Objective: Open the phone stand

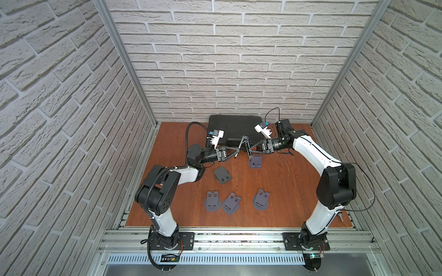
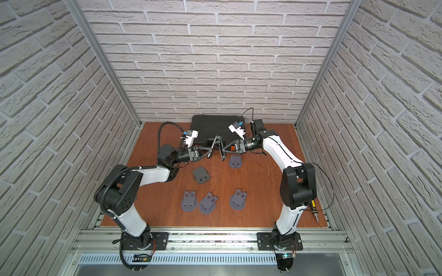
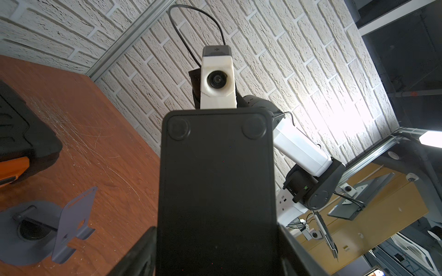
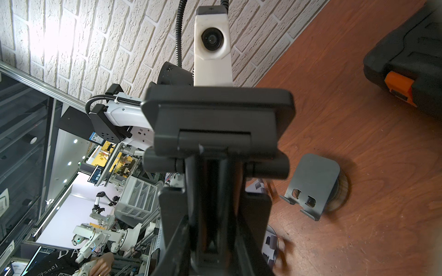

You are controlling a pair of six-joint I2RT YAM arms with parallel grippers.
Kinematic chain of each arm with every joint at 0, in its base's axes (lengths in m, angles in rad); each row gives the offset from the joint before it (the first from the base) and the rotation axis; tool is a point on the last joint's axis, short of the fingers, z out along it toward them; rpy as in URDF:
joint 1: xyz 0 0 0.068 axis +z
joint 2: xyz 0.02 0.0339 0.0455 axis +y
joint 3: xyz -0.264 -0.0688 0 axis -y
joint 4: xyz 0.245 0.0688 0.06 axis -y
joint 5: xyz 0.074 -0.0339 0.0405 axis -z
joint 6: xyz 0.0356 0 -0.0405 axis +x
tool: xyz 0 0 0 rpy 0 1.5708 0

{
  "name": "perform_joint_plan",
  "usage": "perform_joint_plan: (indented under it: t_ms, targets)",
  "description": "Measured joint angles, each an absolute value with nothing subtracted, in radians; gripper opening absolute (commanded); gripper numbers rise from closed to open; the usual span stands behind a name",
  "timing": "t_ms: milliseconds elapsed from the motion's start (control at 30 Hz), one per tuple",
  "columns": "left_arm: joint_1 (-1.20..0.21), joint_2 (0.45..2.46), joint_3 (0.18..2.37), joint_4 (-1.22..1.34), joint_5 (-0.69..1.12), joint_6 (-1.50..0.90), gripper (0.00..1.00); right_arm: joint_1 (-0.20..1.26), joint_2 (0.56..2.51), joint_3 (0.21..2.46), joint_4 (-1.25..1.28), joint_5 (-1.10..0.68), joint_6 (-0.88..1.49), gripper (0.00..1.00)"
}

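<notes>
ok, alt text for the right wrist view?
A black phone stand fills the centre, close to the lens, held in the right gripper. Behind it are the left arm's camera and a brick wall; a grey stand and a black case sit on the wooden table.

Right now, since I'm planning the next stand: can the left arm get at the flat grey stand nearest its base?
Probably not yet: the left fingers and right fingers both grip the black stand in mid-air. Nothing blocks the grey stand otherwise.
</notes>
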State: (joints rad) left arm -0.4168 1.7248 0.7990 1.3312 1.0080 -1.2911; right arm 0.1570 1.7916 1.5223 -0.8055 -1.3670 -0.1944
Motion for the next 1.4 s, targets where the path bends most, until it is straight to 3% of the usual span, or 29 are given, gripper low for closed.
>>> perform_joint_plan:
  t_ms: [233, 600, 900, 1100, 1400]
  targets:
    - [-0.412, 1.725, 0.813, 1.331, 1.017, -1.301, 0.69, 0.16, 1.8, 1.544, -0.833, -1.372, -0.215, 0.07]
    - [-0.408, 1.725, 0.833, 1.333, 0.989, -1.303, 0.8, 0.161, 1.803, 1.56, -0.884, -1.345, -0.217, 0.07]
    - [-0.411, 1.723, 0.834, 1.312, 0.945, -1.275, 0.81, 0.161, 1.803, 1.559, -0.871, -1.303, -0.159, 0.06]
    - [-0.411, 1.583, 0.817, 1.005, 0.853, -1.077, 0.82, 0.161, 1.773, 1.526, -0.822, -1.222, -0.055, 0.06]
    - [-0.427, 1.323, 0.826, 0.448, 0.54, -0.724, 0.76, 0.166, 1.636, 1.5, -0.771, -1.021, 0.156, 0.06]
